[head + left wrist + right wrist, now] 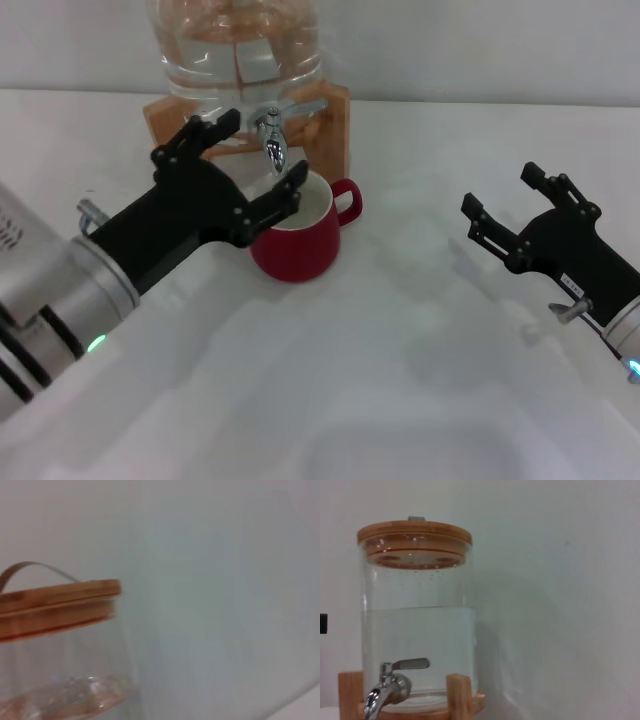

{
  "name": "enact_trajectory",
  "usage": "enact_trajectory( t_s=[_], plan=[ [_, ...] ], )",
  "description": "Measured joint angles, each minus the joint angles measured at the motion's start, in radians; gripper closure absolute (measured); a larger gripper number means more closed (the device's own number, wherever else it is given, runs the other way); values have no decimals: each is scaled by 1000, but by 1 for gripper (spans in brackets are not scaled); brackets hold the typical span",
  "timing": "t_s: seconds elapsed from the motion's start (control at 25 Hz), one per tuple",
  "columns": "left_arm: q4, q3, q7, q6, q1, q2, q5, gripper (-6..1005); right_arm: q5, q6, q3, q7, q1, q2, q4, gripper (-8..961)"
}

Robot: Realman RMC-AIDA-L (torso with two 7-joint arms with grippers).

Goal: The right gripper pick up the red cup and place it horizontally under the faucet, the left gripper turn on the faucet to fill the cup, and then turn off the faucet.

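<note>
Hovering at faucet (272,138) over red cup (298,238): left gripper (252,165), jaws open, empty; right gripper (507,200) aside, open.

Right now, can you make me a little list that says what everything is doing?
Red cup: upright on the white table, right under the spout, handle toward the robot's right
Faucet: chrome, on the water jar, lever sticking out sideways
Water jar: partly full, bamboo lid, on a wooden stand
Left gripper: open, in front of the faucet
Right gripper: open, empty, off to the right of the cup
Water flowing: cannot tell
</note>
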Motion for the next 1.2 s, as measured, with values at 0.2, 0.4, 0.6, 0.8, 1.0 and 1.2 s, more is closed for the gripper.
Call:
enact_trajectory(
  t_s=[0.2,0.4,0.6,0.8,1.0,1.2],
  plan=[
    [-59,58,221,1,34,-1,-244,130,0,-18,-11,-2,0,0,-12,94],
    [-100,69,339,-7,64,-1,-415,130,0,-20,-8,-2,2,0,-22,94],
    [-168,40,385,-72,81,-1,-511,130,3,-21,-5,-2,8,1,-25,94],
    [-236,-17,388,-139,83,1,-539,130,7,-21,-2,-2,10,2,-25,94],
    [-332,-86,384,-240,68,2,-568,131,11,-21,2,-2,15,2,-25,94],
    [-422,-147,381,-313,38,3,-579,132,14,-20,22,-2,22,3,-25,94]
  ],
)
